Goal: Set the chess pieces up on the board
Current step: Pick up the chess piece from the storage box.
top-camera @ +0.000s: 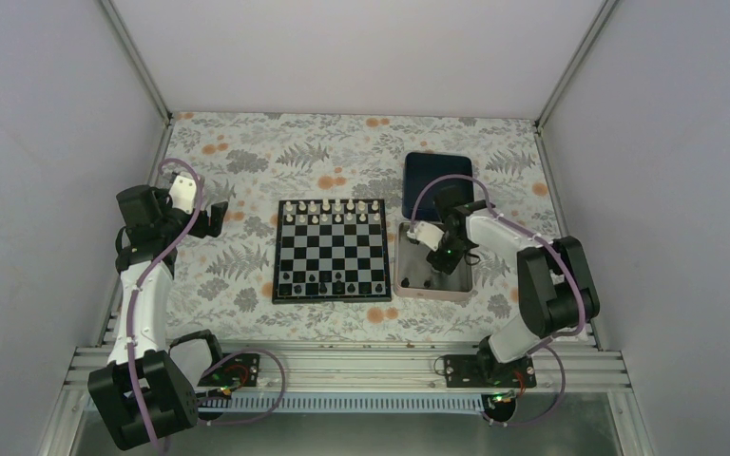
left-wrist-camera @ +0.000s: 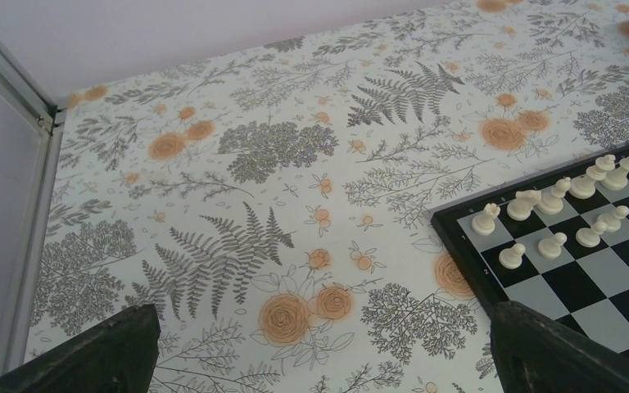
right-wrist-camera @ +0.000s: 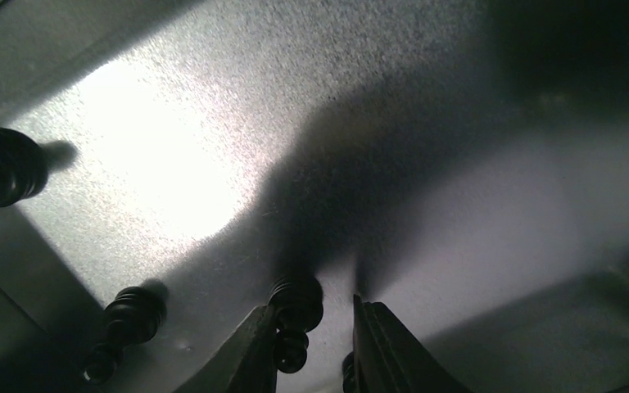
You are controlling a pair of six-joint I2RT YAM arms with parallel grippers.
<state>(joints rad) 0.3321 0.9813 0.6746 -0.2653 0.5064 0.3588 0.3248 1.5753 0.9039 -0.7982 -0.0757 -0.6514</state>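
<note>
The left pincer [left-wrist-camera: 325, 315] hung wide open and empty over the floral-patterned worktop [left-wrist-camera: 237, 164], just left of the small black-and-silver checked chessboard [top-camera: 333, 249]. The board's near row carried several tiny black chess pieces [top-camera: 328, 283]. Inside the silver rectangular metal tray [top-camera: 432, 293], the right pincer [right-wrist-camera: 311, 307] stood narrowly parted about a standing black piece [right-wrist-camera: 296, 311], which touched one finger only. Centring the piece before closing would likely prevent a skewed, slipping grip.

Checkered board [top-camera: 332, 249] flat, black chess pieces [top-camera: 339, 284] along near edge
</note>
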